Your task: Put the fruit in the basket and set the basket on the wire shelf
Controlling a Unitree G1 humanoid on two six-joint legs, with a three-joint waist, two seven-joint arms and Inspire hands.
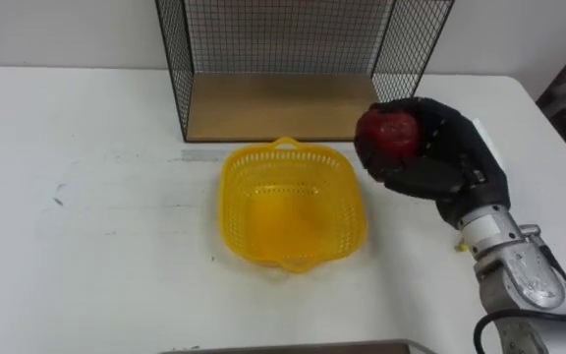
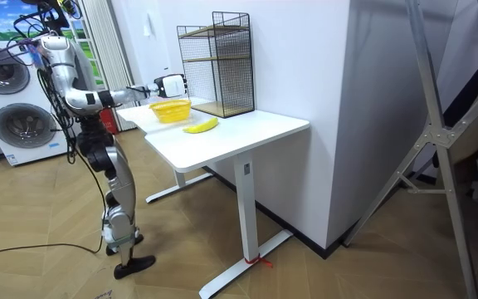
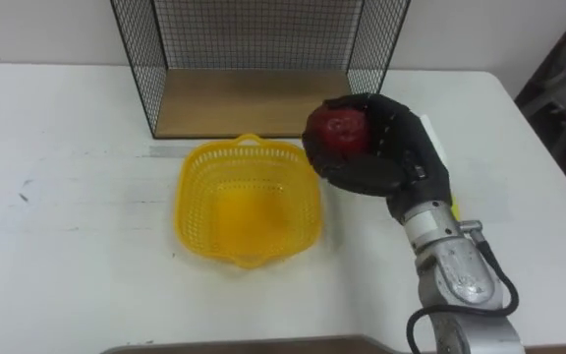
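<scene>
Apple (image 1: 389, 131) deep red with a dull sheen, right hand (image 1: 435, 167) black; basket (image 1: 291, 206) bright yellow, open lattice weave; wire shelf (image 1: 175, 69) black square-grid mesh over light brown wood-grain board (image 1: 278, 110); table (image 1: 86, 226) white, faint grey scuffs; banana (image 2: 200, 126) yellow.

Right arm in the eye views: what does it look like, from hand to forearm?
The right hand is black, with a white plate on its back and a matte, glove-like surface. Behind it, the forearm is silver-grey metal with rounded housings and a paler ring at the wrist. A black cable loops beside its lower end.
</scene>
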